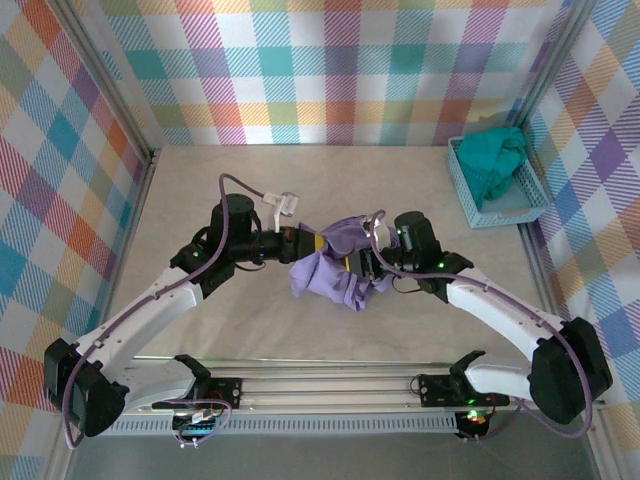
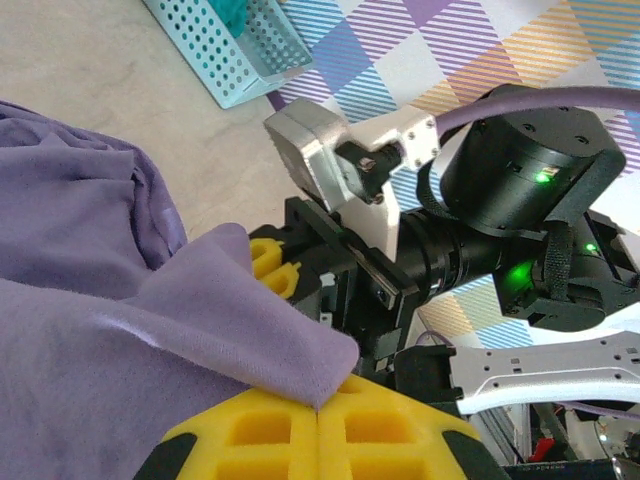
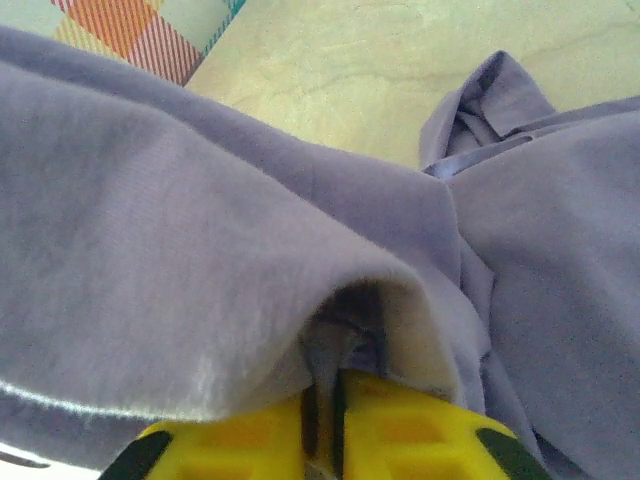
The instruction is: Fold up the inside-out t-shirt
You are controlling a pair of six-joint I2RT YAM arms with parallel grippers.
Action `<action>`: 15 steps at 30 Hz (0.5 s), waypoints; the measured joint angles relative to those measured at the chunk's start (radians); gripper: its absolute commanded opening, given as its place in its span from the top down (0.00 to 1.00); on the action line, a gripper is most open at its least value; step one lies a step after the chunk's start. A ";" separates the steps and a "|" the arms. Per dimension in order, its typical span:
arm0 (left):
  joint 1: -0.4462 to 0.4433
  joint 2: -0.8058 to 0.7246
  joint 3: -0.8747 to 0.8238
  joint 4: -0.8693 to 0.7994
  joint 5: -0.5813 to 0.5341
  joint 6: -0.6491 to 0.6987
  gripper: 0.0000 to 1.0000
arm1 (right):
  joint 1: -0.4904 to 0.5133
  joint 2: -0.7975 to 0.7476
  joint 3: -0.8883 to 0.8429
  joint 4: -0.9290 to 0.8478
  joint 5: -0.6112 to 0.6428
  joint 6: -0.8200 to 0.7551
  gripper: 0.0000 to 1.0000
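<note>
- Top external view: inside-out t-shirt (image 1: pixel 330 272) lies bunched at frame centre.
- Left wrist view: left gripper (image 2: pixel 318 405) clenched on a shirt fold.
- Right wrist view: right gripper (image 3: pixel 322 400) closing on shirt fabric.

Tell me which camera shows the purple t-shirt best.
The top external view: it takes in the whole bunched-up t-shirt. The left wrist view shows one fold pinched in the left gripper; the right wrist view shows cloth draped over the closing right gripper.
</note>
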State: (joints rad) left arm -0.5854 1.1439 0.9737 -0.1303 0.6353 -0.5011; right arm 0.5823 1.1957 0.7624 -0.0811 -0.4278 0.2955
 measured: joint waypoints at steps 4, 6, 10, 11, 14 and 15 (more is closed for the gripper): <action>0.009 0.000 0.000 -0.026 -0.052 0.000 1.00 | -0.040 -0.053 -0.019 0.084 -0.076 0.023 1.00; 0.030 0.000 -0.002 -0.034 -0.080 -0.009 1.00 | -0.072 -0.093 -0.043 0.157 -0.155 0.040 1.00; 0.094 0.001 -0.019 -0.032 -0.115 -0.047 1.00 | -0.106 -0.120 -0.090 0.327 -0.304 0.088 1.00; 0.102 0.005 -0.022 -0.033 -0.122 -0.056 0.99 | -0.107 -0.118 -0.103 0.367 -0.336 0.103 1.00; 0.111 0.023 -0.022 -0.044 -0.149 -0.061 0.93 | -0.112 -0.109 -0.132 0.460 -0.413 0.137 1.00; 0.111 0.028 -0.022 -0.054 -0.157 -0.060 0.91 | -0.112 -0.104 -0.136 0.483 -0.430 0.143 1.00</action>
State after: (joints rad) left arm -0.4747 1.1717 0.9516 -0.1841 0.4786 -0.5613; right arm 0.4706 1.0916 0.6262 0.4019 -0.8577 0.4385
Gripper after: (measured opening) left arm 0.061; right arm 0.067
